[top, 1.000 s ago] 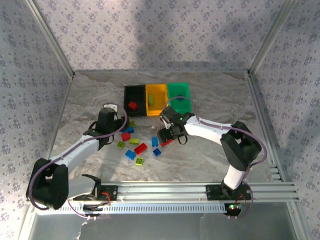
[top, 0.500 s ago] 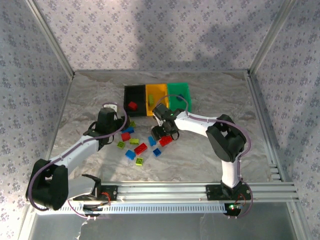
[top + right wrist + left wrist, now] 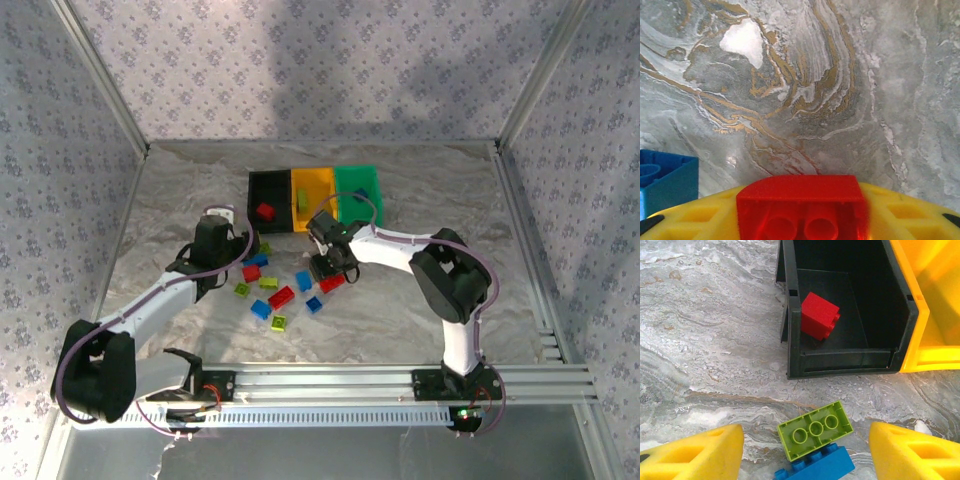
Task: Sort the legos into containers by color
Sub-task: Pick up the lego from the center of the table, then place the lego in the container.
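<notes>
The containers stand in a row at the back: a black bin (image 3: 254, 195) with one red lego (image 3: 265, 211) inside, an orange-yellow bin (image 3: 315, 185) and a green bin (image 3: 358, 180). Loose legos (image 3: 281, 296) in red, blue and yellow-green lie scattered in front of them. My right gripper (image 3: 328, 276) is shut on a red lego (image 3: 802, 207), low over the table, with both yellow pads (image 3: 910, 215) against its sides. My left gripper (image 3: 807, 452) is open above a yellow-green lego (image 3: 815, 429) that rests against a blue one (image 3: 817, 466), with gaps on both sides.
The black bin's front wall (image 3: 845, 359) is just ahead of the left gripper, with the orange-yellow bin (image 3: 925, 315) beside it. A blue brick (image 3: 665, 180) sits close to the left of the right gripper. Metal frame rails border the marbled table (image 3: 420, 330).
The right gripper has swung left over the red lego at the right edge of the pile and closed on it. The left arm has not moved.
</notes>
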`<action>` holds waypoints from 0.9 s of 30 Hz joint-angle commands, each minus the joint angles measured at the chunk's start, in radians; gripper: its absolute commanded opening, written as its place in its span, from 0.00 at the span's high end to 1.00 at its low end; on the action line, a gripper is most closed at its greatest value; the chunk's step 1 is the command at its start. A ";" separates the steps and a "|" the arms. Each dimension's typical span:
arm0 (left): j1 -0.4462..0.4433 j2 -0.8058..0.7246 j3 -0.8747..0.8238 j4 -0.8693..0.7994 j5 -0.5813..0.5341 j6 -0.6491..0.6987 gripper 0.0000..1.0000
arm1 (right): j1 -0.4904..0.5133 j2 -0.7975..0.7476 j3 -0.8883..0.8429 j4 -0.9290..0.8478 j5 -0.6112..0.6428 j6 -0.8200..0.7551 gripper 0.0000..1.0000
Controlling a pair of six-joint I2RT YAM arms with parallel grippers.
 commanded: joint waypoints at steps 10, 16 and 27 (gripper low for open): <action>0.006 0.001 -0.004 0.026 0.012 -0.014 0.33 | -0.007 -0.008 0.082 -0.038 0.025 0.012 0.53; 0.006 0.032 0.002 0.027 -0.002 -0.016 0.34 | -0.001 0.108 0.333 -0.049 -0.003 -0.003 0.53; 0.041 0.040 0.005 0.003 -0.016 -0.041 0.34 | -0.012 0.504 1.066 -0.260 0.008 -0.073 0.47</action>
